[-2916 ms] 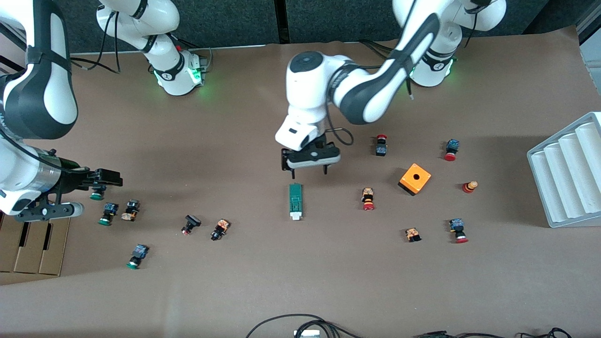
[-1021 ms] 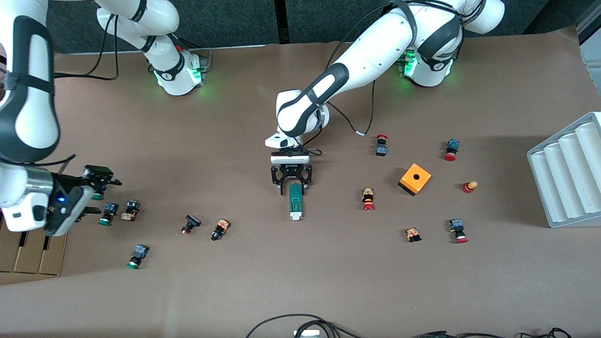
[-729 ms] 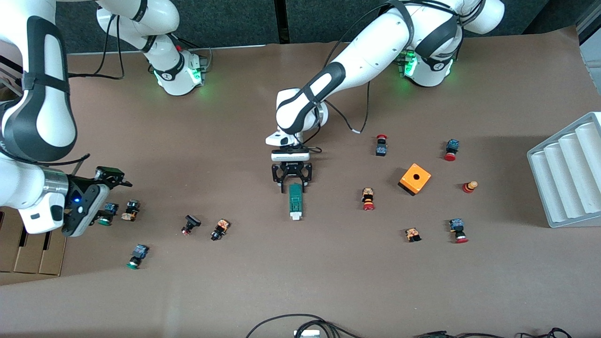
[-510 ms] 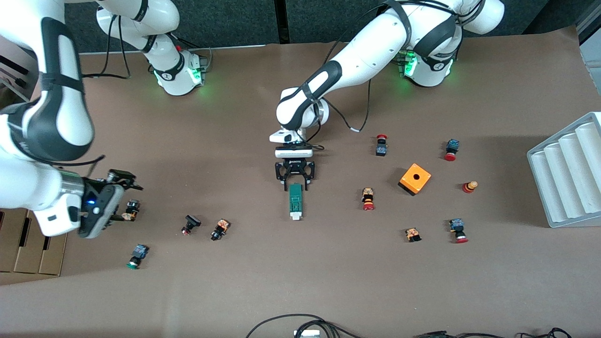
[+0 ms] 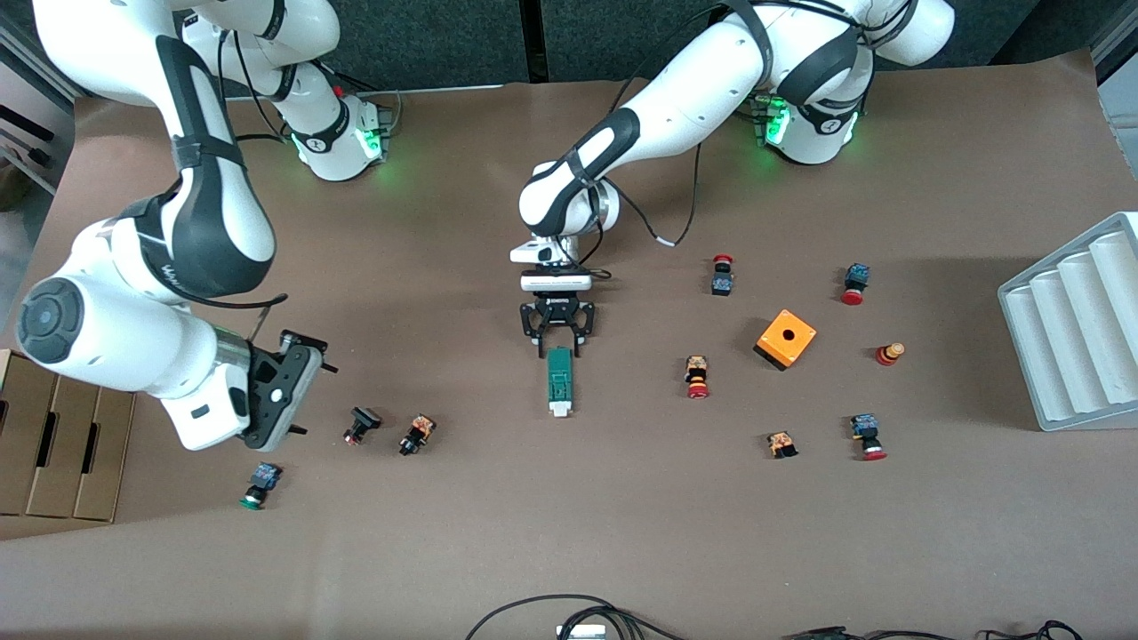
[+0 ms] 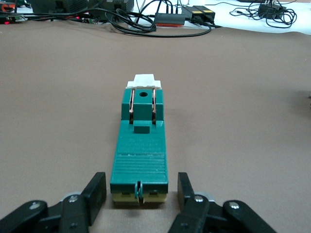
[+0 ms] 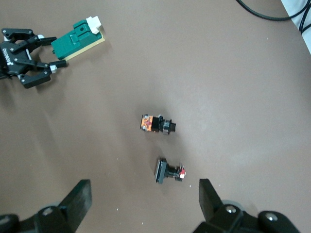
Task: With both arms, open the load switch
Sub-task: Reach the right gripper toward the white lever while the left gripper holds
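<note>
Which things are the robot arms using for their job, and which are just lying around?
For the job:
load switch
left gripper, fingers on either side of its end
right gripper, open above the table

Lying about:
orange cube
push-buttons
white tray

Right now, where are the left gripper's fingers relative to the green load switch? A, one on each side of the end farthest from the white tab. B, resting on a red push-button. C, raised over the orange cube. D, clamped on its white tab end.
A: in the left wrist view the left gripper has one finger on each side of the load switch at the end away from its white tab.
</note>
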